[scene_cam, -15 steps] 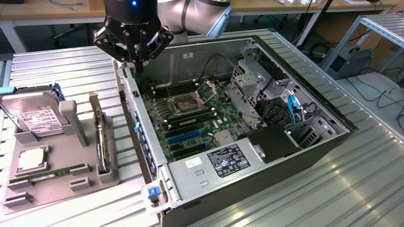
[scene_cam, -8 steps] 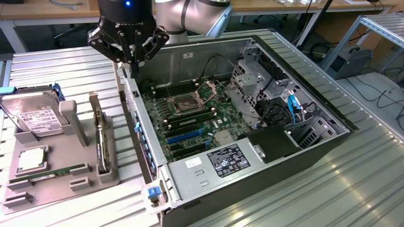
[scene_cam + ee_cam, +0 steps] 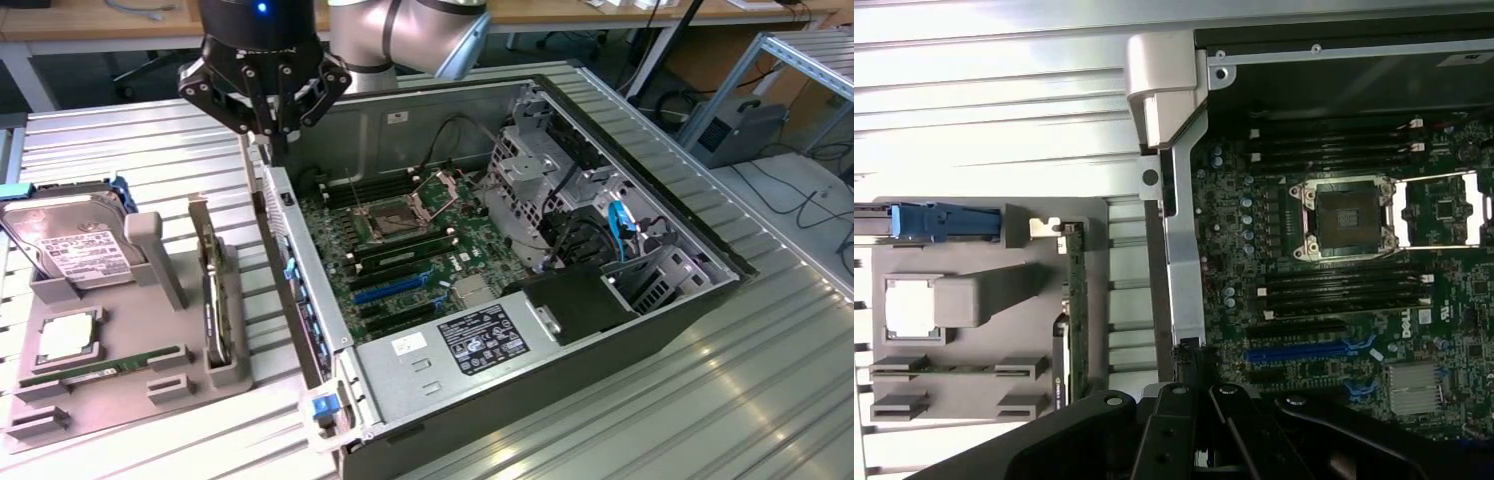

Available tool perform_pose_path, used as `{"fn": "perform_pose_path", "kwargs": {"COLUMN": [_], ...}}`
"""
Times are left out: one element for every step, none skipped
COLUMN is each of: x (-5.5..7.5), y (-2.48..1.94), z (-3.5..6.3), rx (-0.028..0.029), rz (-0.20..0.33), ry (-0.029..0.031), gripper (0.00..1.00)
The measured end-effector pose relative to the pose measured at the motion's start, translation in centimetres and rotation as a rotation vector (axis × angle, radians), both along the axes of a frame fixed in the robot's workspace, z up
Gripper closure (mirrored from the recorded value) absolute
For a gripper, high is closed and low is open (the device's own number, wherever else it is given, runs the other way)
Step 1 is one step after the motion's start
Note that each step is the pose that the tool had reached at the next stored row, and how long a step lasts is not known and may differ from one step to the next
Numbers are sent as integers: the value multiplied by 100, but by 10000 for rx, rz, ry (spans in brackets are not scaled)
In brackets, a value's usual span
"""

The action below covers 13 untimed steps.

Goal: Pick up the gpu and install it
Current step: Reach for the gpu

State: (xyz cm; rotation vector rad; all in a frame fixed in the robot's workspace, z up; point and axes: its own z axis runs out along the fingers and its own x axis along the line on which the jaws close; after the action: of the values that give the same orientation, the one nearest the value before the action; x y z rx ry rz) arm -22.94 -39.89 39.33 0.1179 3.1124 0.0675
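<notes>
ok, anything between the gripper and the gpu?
Nothing visible. The gripper hovers over the PC case's wall; the gpu stands on edge in the gray holder beside it, top edge uncovered.

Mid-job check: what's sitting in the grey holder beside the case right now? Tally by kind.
gpu: 1
hard drive: 1
RAM stick: 1
CPU: 1
Total: 4
</notes>
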Motion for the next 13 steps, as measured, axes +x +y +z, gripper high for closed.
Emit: {"fn": "perform_pose_path", "kwargs": {"x": [-5,-12,-18,-23,-29,-35,-40,-46,-52,-59,-64,-71,-75], "y": [0,0,0,0,0,0,0,0,0,0,0,0,0], "z": [0,0,0,0,0,0,0,0,0,0,0,0,0], "rx": [0,1,0,1,0,1,1,1,0,0,1,1,0], "rz": [0,0,-1,0,0,0,0,0,0,0,0,0,0], "ry": [0,-1,-1,-1,0,-1,-1,-1,-1,-1,-1,-1,0], "gripper": [89,89,89,89,89,89,89,89,89,89,89,89,89]}}
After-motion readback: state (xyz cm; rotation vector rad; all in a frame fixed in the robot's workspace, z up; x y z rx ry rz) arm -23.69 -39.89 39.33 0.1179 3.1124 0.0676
